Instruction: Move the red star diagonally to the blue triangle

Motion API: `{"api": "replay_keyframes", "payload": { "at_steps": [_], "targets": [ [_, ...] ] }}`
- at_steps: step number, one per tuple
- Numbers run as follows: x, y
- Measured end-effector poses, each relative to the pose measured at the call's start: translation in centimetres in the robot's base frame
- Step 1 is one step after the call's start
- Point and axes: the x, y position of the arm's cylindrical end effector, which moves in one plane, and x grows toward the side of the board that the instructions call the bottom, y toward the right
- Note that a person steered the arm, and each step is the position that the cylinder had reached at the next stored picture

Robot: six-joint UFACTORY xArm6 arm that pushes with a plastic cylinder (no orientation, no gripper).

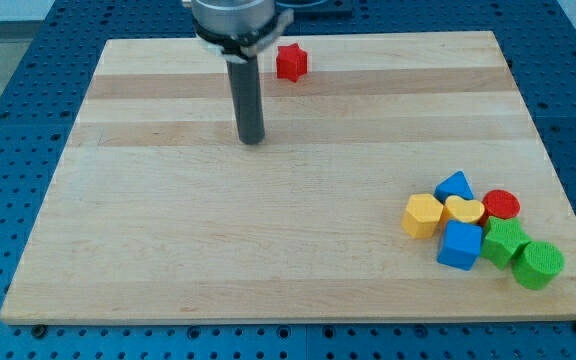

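- The wooden board (168, 250) fills most of the view, a pale plank top lying on a blue perforated table (8, 60) that shows along every edge.
- The arm's metal collar (236, 18) enters at the view's top, left of centre, and the dark rod drops straight down from it.
- My tip (253, 140) rests on the board in the upper half, left of centre, touching no block. There are no jaws here to open or close: the rod ends plainly and has hold of nothing.
- The blue cube (459, 246) sits at the lower edge of a tight cluster near the view's bottom right corner.
- The green cylinder (539, 265) lies at the cluster's far right, just beside a second green block (506, 241) whose shape I cannot make out exactly.
- The yellow hexagon (423, 215) marks the cluster's left end, touching or nearly touching a yellow heart-like block (464, 210).
- The blue triangle (455, 186) stands at the top of the cluster, just above the two yellow blocks.
- The red cylinder (501, 205) sits to the right of the blue triangle, above the green blocks.
- The red star (291, 62) lies alone near the board's top edge, just to the right of the rod and higher in the view than my tip, apart from it. It is well apart from the blue triangle, which lies far down toward the view's lower right.
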Motion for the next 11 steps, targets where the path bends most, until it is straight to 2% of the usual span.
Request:
{"api": "replay_keyframes", "payload": {
  "at_steps": [2, 4, 8, 11],
  "targets": [
    [-8.7, -0.3],
    [-13.0, 0.8],
    [-13.3, 8.9],
    [-8.3, 12.2]
  ]
}}
